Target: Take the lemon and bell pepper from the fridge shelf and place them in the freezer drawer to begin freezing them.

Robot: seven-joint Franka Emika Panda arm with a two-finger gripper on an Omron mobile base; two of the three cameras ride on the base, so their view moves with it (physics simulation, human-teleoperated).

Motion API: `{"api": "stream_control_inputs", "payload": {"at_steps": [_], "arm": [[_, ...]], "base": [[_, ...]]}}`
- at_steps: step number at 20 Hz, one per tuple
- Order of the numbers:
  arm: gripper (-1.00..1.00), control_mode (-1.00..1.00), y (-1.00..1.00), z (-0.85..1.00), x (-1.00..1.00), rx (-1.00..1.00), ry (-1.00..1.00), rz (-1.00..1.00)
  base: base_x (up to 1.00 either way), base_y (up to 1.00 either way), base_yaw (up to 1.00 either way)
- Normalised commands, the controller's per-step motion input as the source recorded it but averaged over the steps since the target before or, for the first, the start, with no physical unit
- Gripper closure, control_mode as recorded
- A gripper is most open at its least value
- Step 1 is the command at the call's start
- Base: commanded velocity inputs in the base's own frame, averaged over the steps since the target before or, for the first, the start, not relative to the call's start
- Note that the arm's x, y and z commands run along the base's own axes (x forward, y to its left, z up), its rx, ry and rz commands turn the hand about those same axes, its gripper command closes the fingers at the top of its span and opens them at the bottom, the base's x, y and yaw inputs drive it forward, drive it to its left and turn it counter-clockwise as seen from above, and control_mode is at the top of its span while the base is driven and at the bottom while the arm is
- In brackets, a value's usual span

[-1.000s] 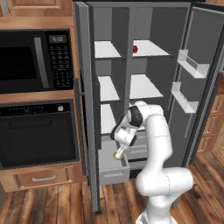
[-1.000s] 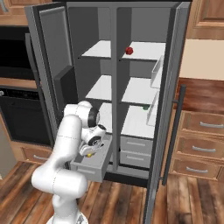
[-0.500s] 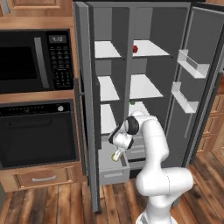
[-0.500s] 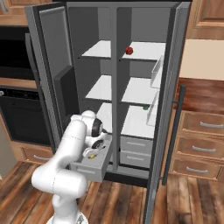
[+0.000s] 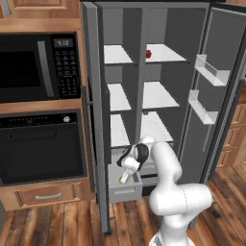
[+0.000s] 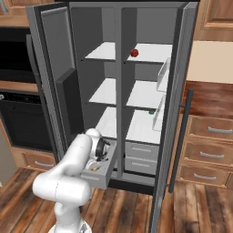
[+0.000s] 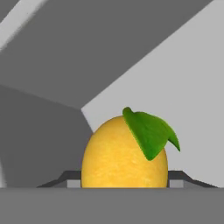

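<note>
While the pincer (image 7: 124,186) grips the lemon (image 7: 124,151) down inside the open freezer drawer (image 5: 125,190), you're about halfway on item one — carried over, not yet let go. Bell pepper (image 5: 148,54) sits on the top fridge shelf (image 5: 166,54), untouched — you have release, then a second trip.

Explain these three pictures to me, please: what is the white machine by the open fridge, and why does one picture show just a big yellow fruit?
The white machine is a robot arm on a driving base. Two cameras behind it look over it at the open fridge. The third sits on its hand, so the lemon clamped in its gripper looks huge. The arm reaches down into the pulled-out freezer drawer, where the lemon shows as a small yellow spot. The red bell pepper sits on the top fridge shelf.
</note>
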Motion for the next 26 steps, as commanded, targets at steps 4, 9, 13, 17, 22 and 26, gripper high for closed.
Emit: {"api": "stream_control_inputs", "payload": {"at_steps": [4,9,13,17,22,26], "arm": [[1.00,-1.00,0.25,-0.66,-0.17,0.00,0.06,0.00],[-1.00,-1.00,0.14,-0.59,-0.72,0.00,0.01,0.00],[-1.00,-1.00,0.01,-0.44,-0.96,0.00,0.00,0.00],[-1.00,-1.00,0.00,-0.01,-0.59,0.00,-0.05,0.00],[-1.00,-1.00,0.00,0.18,-0.81,0.00,-0.21,0.00],[-1.00,-1.00,0.00,0.17,-0.99,0.00,-0.26,-0.01]], "base": [[0.00,0.00,0.00],[0.00,0.00,0.00],[0.00,0.00,0.00],[0.00,0.00,0.00],[0.00,0.00,0.00],[0.00,0.00,0.00]]}}
